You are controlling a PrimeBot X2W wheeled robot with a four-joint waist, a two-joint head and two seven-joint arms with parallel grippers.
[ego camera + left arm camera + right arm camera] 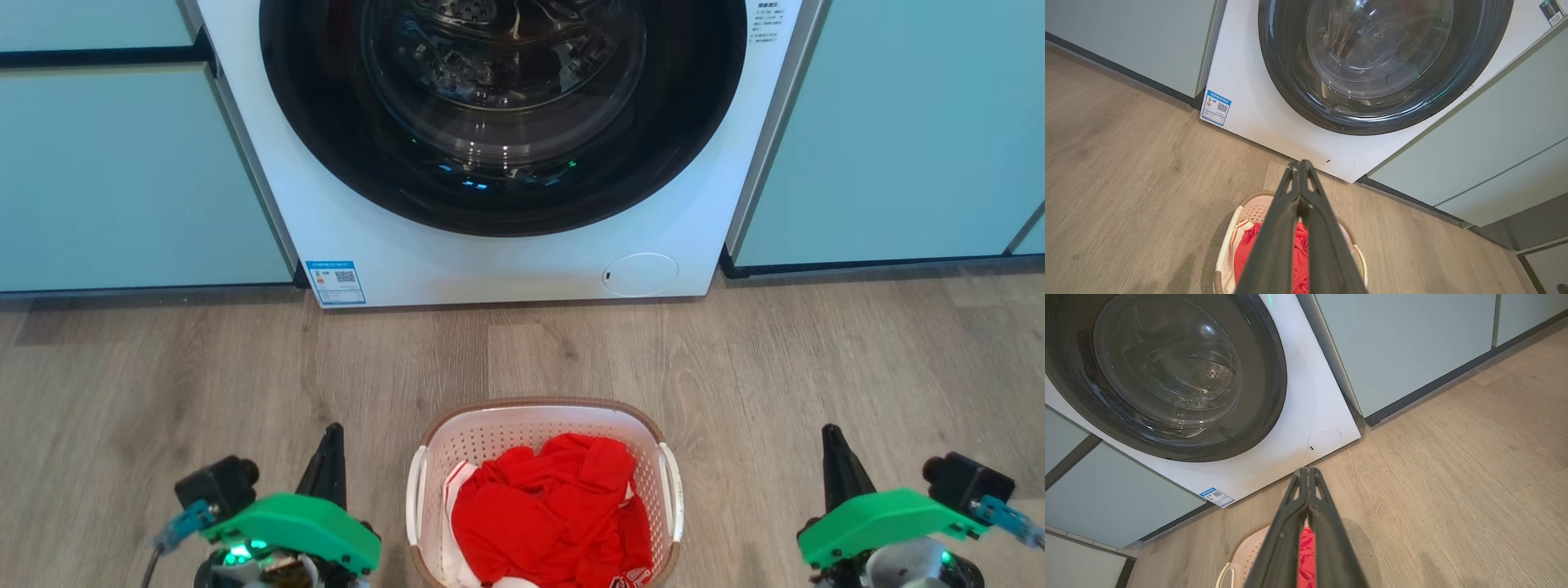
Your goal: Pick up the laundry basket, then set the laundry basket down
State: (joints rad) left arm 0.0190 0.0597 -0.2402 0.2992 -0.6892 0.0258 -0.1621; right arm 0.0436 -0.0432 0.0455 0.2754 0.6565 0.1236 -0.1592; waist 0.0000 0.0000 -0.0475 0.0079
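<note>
- The laundry basket [535, 406] is sitting upright on the wooden floor [735, 367], straight ahead of the robot and between its two arms, with a strip of bare floor between it and the washing machine [506, 269].
- Red clothes [547, 506] are lying heaped inside it and filling most of it, with a little white cloth showing at the edges.
- Its two white side handles, left [415, 490] and right [674, 490], are standing free, with nothing hooked on them.
- The left gripper [332, 445] is hanging off to the basket's left with its fingers pressed together and nothing between them. The right gripper [831, 445] is doing the same, further off on the right.
- With the basket grounded and both grippers empty, the scene is fitting either a basket waiting to be lifted or one already put back down. The pictures are not settling which.
- Risk, as I am judging it: any sideways swing of an arm would be bringing closed, pointed fingers against a light plastic wall or handle, which could shove or tip the basket.
- A one-sided or tilted lift would be letting the loose heap slide and spill over the rim.
- Rolling forward would be pushing the basket towards the washing machine's front panel.
</note>
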